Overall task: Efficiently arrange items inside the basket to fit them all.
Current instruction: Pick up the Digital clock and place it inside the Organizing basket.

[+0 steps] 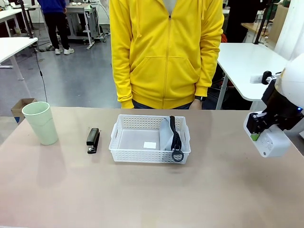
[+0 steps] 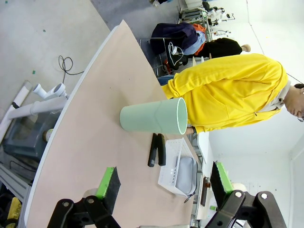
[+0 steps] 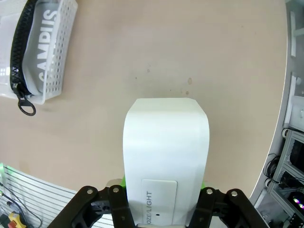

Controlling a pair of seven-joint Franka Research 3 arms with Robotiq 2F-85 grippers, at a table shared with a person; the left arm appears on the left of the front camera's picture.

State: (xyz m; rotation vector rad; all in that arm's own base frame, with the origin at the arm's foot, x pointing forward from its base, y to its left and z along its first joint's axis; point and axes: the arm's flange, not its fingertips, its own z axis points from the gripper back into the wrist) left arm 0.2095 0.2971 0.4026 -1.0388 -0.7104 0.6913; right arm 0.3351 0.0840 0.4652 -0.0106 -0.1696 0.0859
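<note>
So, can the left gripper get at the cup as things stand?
Probably yes: the left gripper is open and empty, and the cup stands alone with bare table around it.

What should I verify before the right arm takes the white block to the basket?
1. Right gripper shut on white block: ok.
2. Block lifted off the table: ok.
3. Bare floor in basket left of the pouch: ok.
4. Pouch on edge against the basket's right wall: ok, its ring hangs over the front rim.
5. Person clear of the basket: ok.
6. Left gripper open, for the cup and stapler outside on the table: ok.
</note>
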